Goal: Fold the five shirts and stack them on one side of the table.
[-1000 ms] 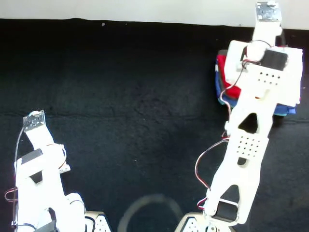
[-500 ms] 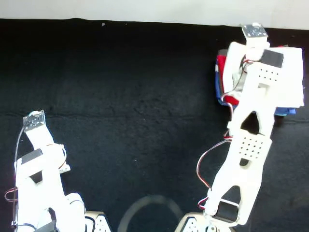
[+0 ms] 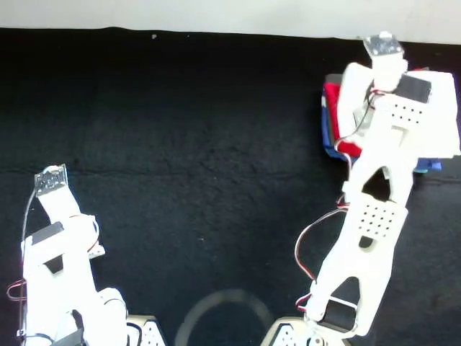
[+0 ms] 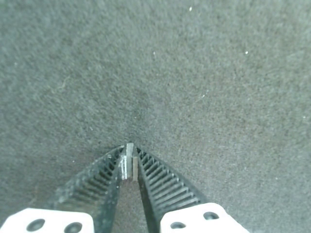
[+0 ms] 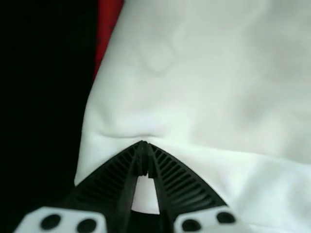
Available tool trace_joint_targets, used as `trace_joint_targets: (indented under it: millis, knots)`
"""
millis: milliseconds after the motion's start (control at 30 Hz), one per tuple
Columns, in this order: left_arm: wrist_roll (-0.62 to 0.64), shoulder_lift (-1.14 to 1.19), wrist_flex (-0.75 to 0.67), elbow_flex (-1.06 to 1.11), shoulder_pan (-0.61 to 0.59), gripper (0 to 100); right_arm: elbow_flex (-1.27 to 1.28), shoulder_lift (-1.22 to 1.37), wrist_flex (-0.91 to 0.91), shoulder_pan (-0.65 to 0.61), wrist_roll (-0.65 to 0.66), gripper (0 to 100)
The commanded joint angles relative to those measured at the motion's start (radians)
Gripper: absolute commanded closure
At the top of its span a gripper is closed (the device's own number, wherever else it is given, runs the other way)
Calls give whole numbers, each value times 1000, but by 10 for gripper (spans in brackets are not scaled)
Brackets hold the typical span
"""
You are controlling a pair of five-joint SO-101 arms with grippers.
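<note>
high view: shirt stack at far right of table (image 3: pixel 180 108), right arm stretched over it, red shirt (image 3: pixel 333 101) and blue shirt (image 3: pixel 328 137) edges poking out at stack's side. left arm parked near corner, well away.

right wrist view, closer: white shirt (image 5: pixel 204 73) on top, red strip beside it. right gripper (image 5: pixel 142 158) jaws closed tip to tip, tips touching white cloth, small pucker there. pinched or not, can't tell.

left gripper (image 4: pixel 129 160) closed too, holding nothing, over bare dark table.
</note>
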Motion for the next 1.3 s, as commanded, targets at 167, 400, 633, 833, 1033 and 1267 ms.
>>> trace_joint_targets:
  millis: [167, 400, 633, 833, 1033, 1267]
  knots:
    - [-5, -12, -20, 2, -2, 990, 51, -473, 13, -8, -60, 991]
    - [-6, -12, -20, 2, -2, 989, 759, -1050, 10, -62, -117, 991]
    - [-6, -12, -20, 2, -2, 990, 1727, -1566, -298, -196, -123, 991]
    - [-6, -13, -15, -2, -1, 987, 2419, -1997, -837, -197, -124, 989]
    - [-6, -38, 2, -22, -7, 990, 2796, -2368, -966, -197, -121, 989]
    - [-6, -331, 318, -71, -7, 990, 3068, -2598, -966, -196, -118, 990]
